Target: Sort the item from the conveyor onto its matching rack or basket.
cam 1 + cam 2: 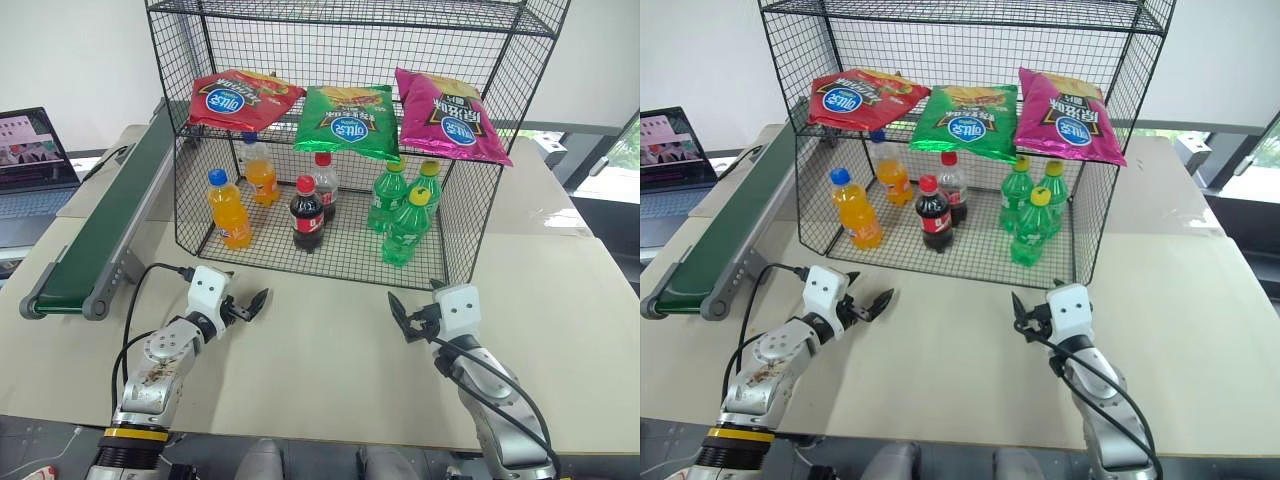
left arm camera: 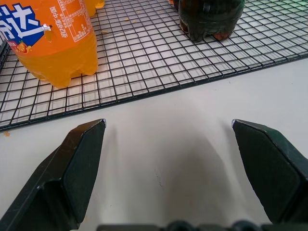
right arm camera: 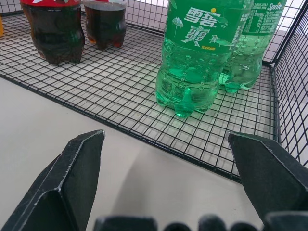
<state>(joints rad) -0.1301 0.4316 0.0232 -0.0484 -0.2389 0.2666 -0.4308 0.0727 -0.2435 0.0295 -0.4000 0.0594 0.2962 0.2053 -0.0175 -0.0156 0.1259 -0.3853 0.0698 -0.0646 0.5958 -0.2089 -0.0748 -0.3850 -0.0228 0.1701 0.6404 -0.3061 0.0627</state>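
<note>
The red snack bag (image 1: 240, 98) lies flat at the left end of the middle tier of the black wire rack (image 1: 470, 225), beside a green bag (image 1: 348, 122) and a pink bag (image 1: 447, 115). The dark green conveyor (image 1: 100, 230) runs along the table's left side. My left gripper (image 1: 255, 305) hovers open over the table in front of the rack's left half, nothing between its fingers (image 2: 79, 166). In front of the rack's right half, my right gripper (image 1: 398, 317) is open too, holding nothing.
On the rack's bottom tier stand orange soda bottles (image 1: 229, 210), cola bottles (image 1: 308, 213) and green soda bottles (image 1: 405, 228). A laptop (image 1: 32, 150) sits left of the conveyor. The beige table (image 1: 320, 370) stretches out in front of the rack.
</note>
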